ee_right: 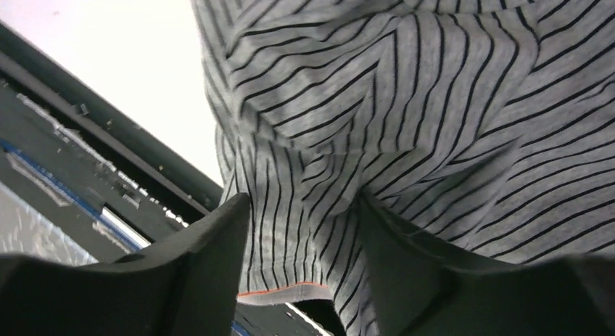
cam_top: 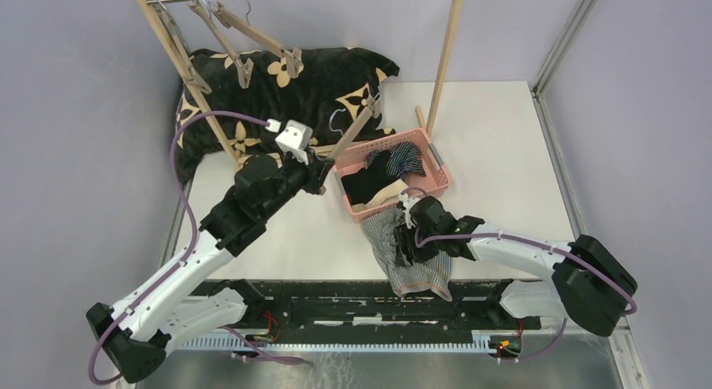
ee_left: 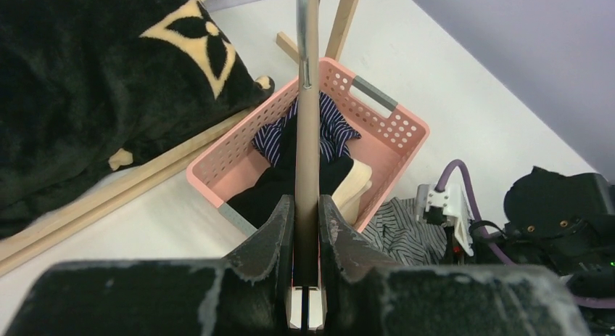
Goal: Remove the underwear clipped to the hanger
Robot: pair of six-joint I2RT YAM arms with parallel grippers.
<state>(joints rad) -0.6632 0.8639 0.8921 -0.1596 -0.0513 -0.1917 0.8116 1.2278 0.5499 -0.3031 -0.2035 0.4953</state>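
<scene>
Centre-left, the left claw [ee_left: 306, 205] clamps the wooden hanger [ee_left: 308, 133] above the pink basket [cam_top: 441, 177], where navy shorts [cam_top: 405, 158] and black shorts [cam_top: 365, 186] lie. Lower centre, the right claw [ee_right: 304, 220] is closing on the grey striped shorts [cam_top: 413, 275], apparently unclipped. Next move, probably: lift them over the rim and release.

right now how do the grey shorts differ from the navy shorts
The grey shorts are pale with thin dark stripes; the navy shorts are dark with pale stripes. The grey shorts lie outside the basket, over the near edge of the table; the navy shorts lie bunched inside it. The right end effector is closing on the grey shorts; no end effector holds the navy shorts. Both are striped.
</scene>
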